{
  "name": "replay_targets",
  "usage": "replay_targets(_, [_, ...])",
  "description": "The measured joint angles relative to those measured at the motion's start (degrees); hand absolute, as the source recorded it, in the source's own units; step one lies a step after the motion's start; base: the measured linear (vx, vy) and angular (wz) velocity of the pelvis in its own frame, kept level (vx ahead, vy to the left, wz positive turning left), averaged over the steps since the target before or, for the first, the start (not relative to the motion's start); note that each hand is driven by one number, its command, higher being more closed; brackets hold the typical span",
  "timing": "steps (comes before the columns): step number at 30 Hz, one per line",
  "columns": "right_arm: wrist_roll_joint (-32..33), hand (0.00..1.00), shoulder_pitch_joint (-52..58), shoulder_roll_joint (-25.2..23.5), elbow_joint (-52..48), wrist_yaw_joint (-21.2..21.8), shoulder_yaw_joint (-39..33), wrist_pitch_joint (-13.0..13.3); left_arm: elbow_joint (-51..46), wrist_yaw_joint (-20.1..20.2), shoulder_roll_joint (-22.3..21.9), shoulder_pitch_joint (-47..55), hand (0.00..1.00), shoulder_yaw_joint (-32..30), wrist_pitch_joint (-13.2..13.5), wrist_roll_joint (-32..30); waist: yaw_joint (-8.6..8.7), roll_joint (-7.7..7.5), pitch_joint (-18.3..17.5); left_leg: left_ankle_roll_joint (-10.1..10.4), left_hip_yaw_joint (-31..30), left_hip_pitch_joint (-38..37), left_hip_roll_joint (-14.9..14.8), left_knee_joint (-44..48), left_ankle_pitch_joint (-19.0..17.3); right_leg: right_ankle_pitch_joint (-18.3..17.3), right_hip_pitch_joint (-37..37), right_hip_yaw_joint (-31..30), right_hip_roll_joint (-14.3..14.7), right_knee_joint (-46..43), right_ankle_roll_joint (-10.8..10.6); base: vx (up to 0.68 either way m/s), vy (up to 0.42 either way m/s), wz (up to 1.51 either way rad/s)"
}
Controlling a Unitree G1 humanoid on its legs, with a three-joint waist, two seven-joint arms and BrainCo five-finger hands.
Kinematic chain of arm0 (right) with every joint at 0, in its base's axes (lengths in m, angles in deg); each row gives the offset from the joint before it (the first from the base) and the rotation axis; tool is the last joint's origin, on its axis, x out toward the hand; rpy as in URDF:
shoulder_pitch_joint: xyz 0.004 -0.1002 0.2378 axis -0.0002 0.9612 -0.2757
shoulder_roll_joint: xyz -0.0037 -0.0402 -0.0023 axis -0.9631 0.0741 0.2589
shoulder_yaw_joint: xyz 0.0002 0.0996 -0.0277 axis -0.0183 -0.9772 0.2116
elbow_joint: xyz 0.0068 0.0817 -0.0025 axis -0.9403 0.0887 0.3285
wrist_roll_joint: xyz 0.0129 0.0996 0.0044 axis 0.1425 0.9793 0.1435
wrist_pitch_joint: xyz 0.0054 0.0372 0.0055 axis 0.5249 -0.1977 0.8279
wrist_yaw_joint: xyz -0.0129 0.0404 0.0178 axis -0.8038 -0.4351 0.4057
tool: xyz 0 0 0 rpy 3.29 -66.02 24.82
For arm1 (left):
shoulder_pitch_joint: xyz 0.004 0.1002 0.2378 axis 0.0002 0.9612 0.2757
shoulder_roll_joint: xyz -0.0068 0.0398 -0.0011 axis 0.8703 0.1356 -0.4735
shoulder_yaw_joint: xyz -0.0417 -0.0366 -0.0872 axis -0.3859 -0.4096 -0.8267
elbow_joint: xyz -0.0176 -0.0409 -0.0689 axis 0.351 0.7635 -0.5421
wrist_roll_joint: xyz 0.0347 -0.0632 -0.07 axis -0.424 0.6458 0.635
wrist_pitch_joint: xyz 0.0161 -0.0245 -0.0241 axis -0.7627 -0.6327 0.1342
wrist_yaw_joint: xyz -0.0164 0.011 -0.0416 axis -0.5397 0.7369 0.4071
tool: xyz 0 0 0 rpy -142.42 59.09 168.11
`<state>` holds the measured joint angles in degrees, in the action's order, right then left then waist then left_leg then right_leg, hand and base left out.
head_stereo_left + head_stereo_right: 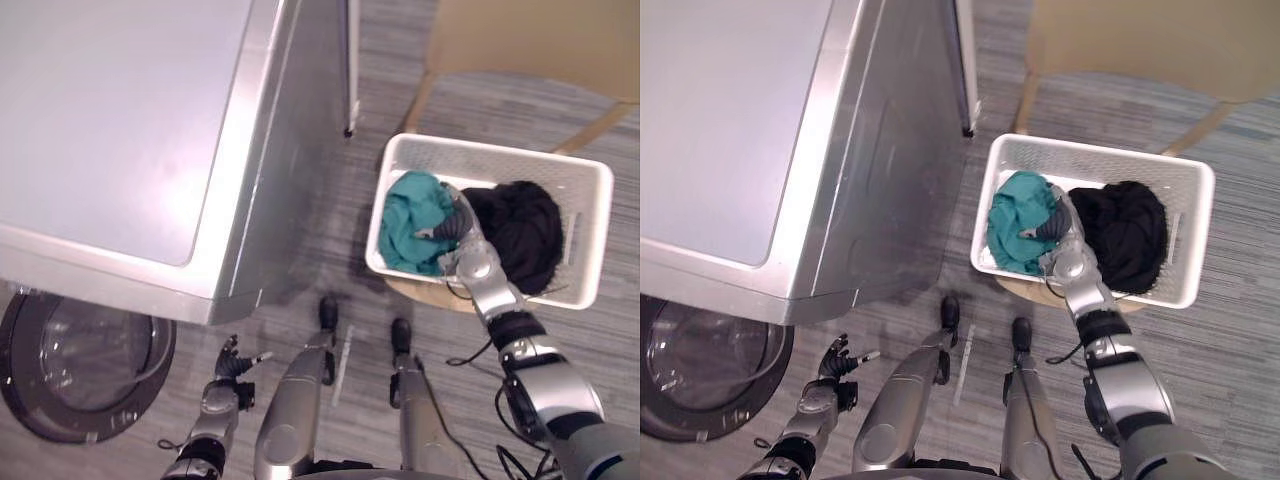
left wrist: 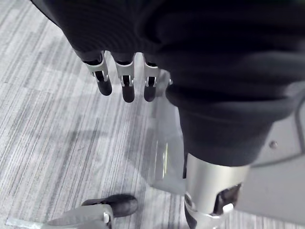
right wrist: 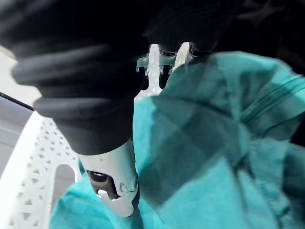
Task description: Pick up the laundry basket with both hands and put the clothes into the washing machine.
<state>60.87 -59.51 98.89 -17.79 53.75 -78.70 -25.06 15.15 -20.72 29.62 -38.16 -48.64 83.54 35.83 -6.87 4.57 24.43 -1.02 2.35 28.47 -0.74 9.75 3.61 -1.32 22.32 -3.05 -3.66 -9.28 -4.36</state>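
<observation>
A white laundry basket (image 1: 500, 150) sits on the seat of a beige chair at the right, holding a teal garment (image 1: 410, 225) and a black garment (image 1: 525, 230). My right hand (image 1: 462, 225) reaches into the basket between the two clothes. Its fingers (image 3: 164, 57) run straight into the teal garment (image 3: 214, 143), and the thumb (image 3: 112, 186) rests against the cloth. My left hand (image 1: 232, 368) hangs low over the floor beside the washing machine (image 1: 120, 130), its fingers (image 2: 125, 78) straight and holding nothing.
The machine's round door (image 1: 85, 365) stands open at the lower left. The beige chair's backrest stands behind the basket. The chair's seat (image 1: 430, 295) shows under the basket's near edge. Grey striped floor lies between machine and basket.
</observation>
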Motion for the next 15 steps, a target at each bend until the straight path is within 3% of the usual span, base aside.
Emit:
replay_targets(1, [0.00, 1.00, -2.29, -0.04, 3.08, -0.22, 0.01, -0.28, -0.11, -0.47, -0.15, -0.98, 0.00, -0.48, 0.23, 1.19, -0.53, 0.00, 0.01, 0.11, -1.01, 1.27, 0.07, -0.40, 0.68, -0.01, 1.01, 1.15, 0.02, -0.07, 0.03, 0.02, -0.021, 0.32])
replay_targets(7, [0.16, 1.00, -6.03, 0.16, 7.19, -1.93, 1.13, -2.77, -1.86, -1.50, -3.42, -2.76, 0.00, -2.45, 0.39, 3.62, -1.71, 0.03, 0.07, 1.43, -4.75, 3.61, 0.59, -2.79, 2.69, -0.74, 3.13, 4.88, -0.02, -1.05, 1.08, 0.03, -0.028, 0.33])
replay_targets(15, [1.71, 1.00, -5.01, -3.30, 2.68, -1.73, 3.69, -3.15, -2.35, -1.48, -4.85, -3.78, 0.00, -2.72, 0.26, 4.43, -2.28, -0.54, 0.40, 2.24, -3.88, 1.33, -0.61, -5.43, 3.87, -1.14, 2.66, 4.56, 0.94, -1.68, 1.73, 0.00, -0.039, -0.02])
